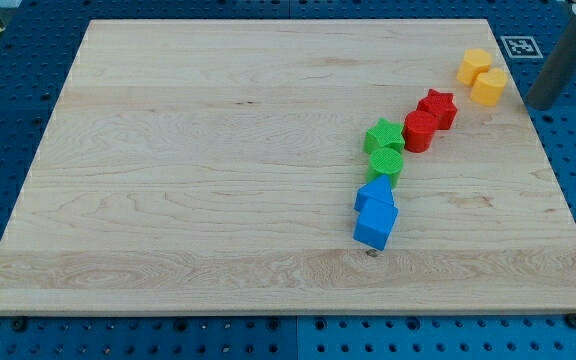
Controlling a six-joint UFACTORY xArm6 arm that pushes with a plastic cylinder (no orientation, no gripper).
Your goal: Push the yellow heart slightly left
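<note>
1. Wooden board point(218, 150) lies flat on a blue perforated base point(8, 60) and carries every block; the blocks form a diagonal chain running from the view's upper right toward the lower centre.

2. End effector: the dark rod enters from the view's upper right corner. My tip point(539, 104) sits at the board's right edge. It has no jaws, so it neither opens nor closes and holds nothing; it touches no block.

3. Task object: two yellow blocks stand just to the view's left of my tip, touching each other. The nearer one point(488, 86) appears to be the yellow heart, though its outline is too small to confirm. The farther yellow block point(474, 66) lies up and to the left of it.

4. Placement rationale, as a judgement: my tip stands on the right side of the nearer yellow block with a small gap, which suits a leftward push, since force must arrive from the side opposite the intended travel.

5. Remaining blocks, all left of and below my tip:
   - red star point(438, 107) and a second red block point(420, 131), touching;
   - green star point(384, 135) and green round block point(386, 164), touching;
   - two blue blocks point(376, 212), stacked closely at the chain's lower end.

6. Risk, as a judgement: the two yellow blocks touch, so a leftward push on one may drag its neighbour. The red star lies near the push path; a short stroke avoids contact.
</note>
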